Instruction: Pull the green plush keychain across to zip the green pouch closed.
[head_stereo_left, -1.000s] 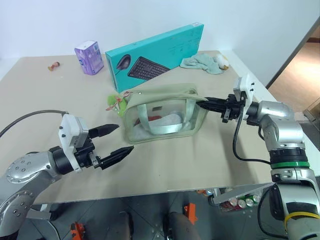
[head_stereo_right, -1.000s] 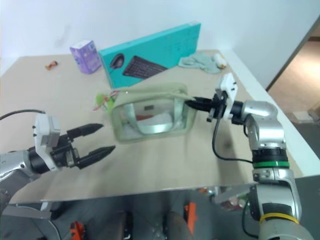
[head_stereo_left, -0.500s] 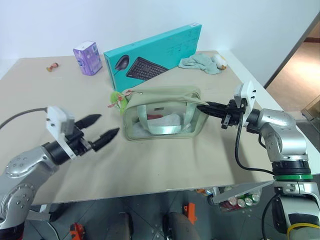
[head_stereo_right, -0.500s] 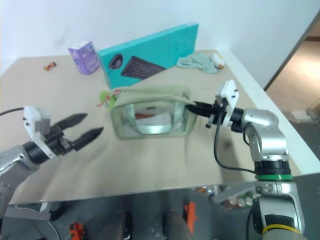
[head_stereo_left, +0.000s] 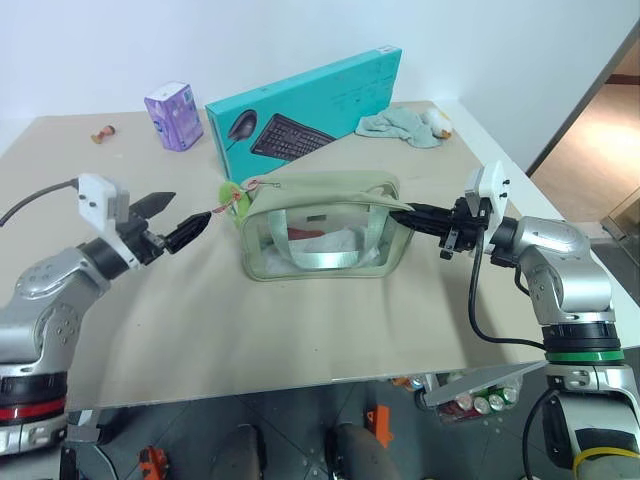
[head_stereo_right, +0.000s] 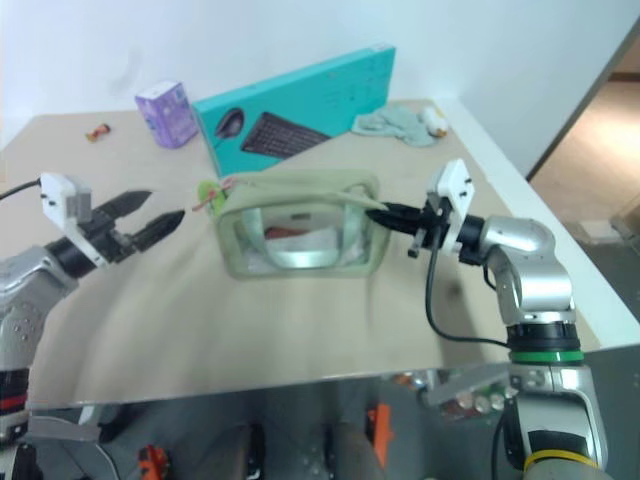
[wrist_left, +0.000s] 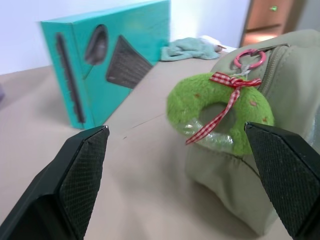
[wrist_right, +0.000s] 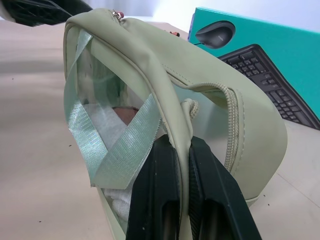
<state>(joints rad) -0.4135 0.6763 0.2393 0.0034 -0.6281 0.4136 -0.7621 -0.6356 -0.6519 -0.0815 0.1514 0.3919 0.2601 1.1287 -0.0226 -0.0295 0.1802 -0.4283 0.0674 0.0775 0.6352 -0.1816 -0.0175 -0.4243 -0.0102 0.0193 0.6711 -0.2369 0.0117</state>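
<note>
The green pouch (head_stereo_left: 320, 228) stands mid-table, pale sage fabric with clear side panels. At its left end hangs the green plush keychain (head_stereo_left: 232, 194), tied with a red checked ribbon and clipped to a pink ring at the zipper. My left gripper (head_stereo_left: 190, 208) is open just left of the keychain, not touching it; in the left wrist view the keychain (wrist_left: 220, 112) lies ahead between the spread fingertips (wrist_left: 85, 150). My right gripper (head_stereo_left: 405, 213) is shut on the pouch's right end, pinching a fold of its fabric edge (wrist_right: 182, 135).
A long teal keyboard box (head_stereo_left: 310, 105) leans behind the pouch. A purple carton (head_stereo_left: 175, 115) and a small trinket (head_stereo_left: 103, 131) sit at the back left, a pale teal cloth (head_stereo_left: 405, 127) at the back right. The table's right edge (head_stereo_left: 520, 165) is close to my right arm.
My left gripper has travelled forward from the table's front to just beside the keychain, staying open. The right gripper kept its hold on the pouch's end.
</note>
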